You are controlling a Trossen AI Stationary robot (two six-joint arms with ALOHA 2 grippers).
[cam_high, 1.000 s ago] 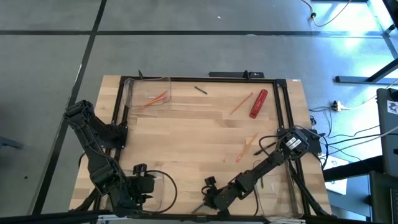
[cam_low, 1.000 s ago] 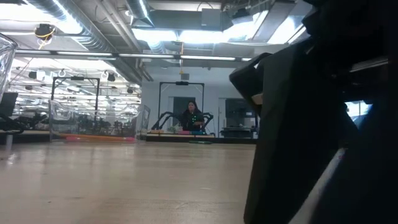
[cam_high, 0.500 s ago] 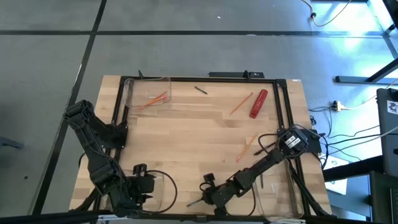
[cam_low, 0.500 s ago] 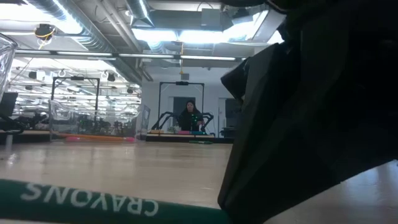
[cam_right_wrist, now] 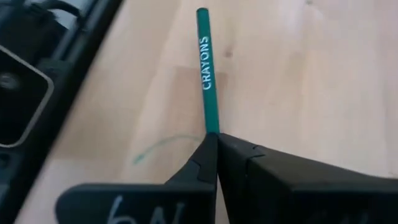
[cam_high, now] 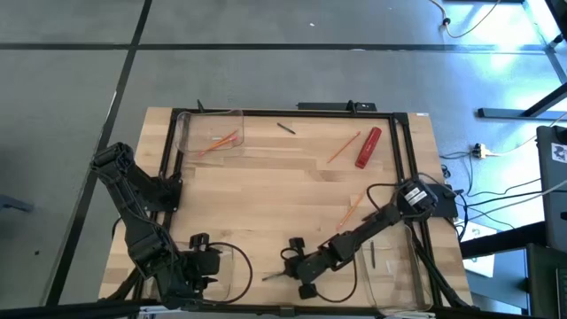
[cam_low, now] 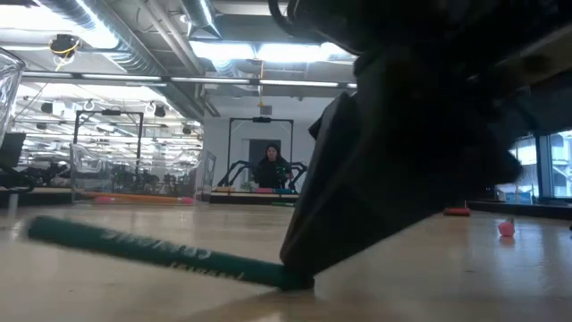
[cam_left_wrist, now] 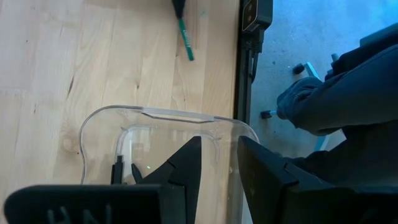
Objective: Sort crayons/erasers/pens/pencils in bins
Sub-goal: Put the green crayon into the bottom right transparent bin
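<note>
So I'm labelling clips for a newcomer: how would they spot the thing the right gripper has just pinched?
Start at the wooden table and go to its near edge, where the right gripper is shut. Sticking out of its tip is a slim green crayon lying low over the wood. It is the only green stick, printed CRAYONS; the pencils are orange.

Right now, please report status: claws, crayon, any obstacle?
Right claw shut on green crayon at near table edge. Left claw open over clear bin. No obstacle seen.
</note>
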